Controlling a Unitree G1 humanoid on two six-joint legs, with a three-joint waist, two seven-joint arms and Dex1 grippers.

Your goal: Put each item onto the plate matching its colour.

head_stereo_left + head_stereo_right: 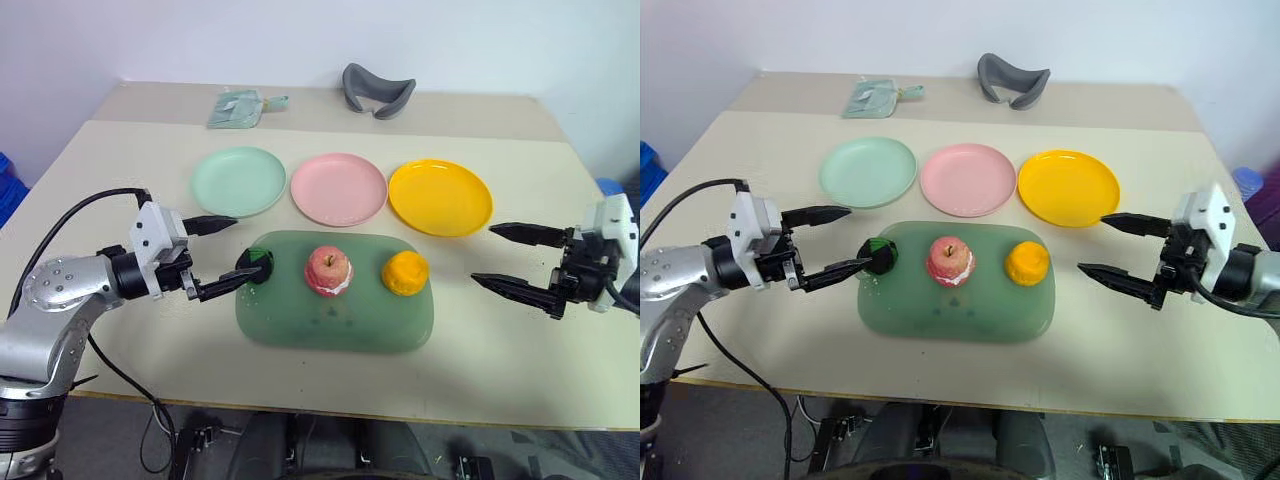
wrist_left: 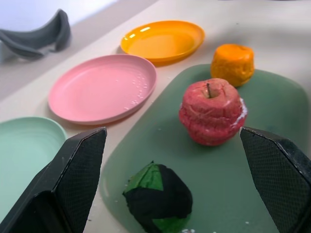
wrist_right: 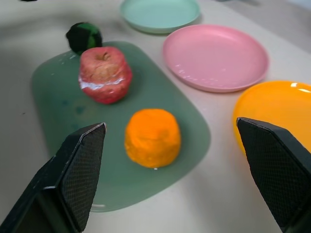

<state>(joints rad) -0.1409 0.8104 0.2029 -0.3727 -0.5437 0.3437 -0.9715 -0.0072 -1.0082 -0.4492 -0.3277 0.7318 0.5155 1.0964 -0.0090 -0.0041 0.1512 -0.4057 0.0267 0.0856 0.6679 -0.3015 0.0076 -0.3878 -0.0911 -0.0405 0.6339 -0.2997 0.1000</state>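
Your left gripper (image 1: 222, 255) spread wide beside the green ball (image 1: 259, 266), your right gripper (image 1: 508, 257) wide too, apple (image 1: 328, 271) and orange (image 1: 405, 272) on mat (image 1: 330, 325), plates (image 1: 338, 188) bare.

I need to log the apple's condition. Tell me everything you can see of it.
The apple is a pink-red toy with a whitish streak low on one side, a ridged, layered surface and a small dark stem in a dip on top. It stands upright on the middle of the green mat, between the dark green ball and the orange fruit, touching neither. Nothing grips it.
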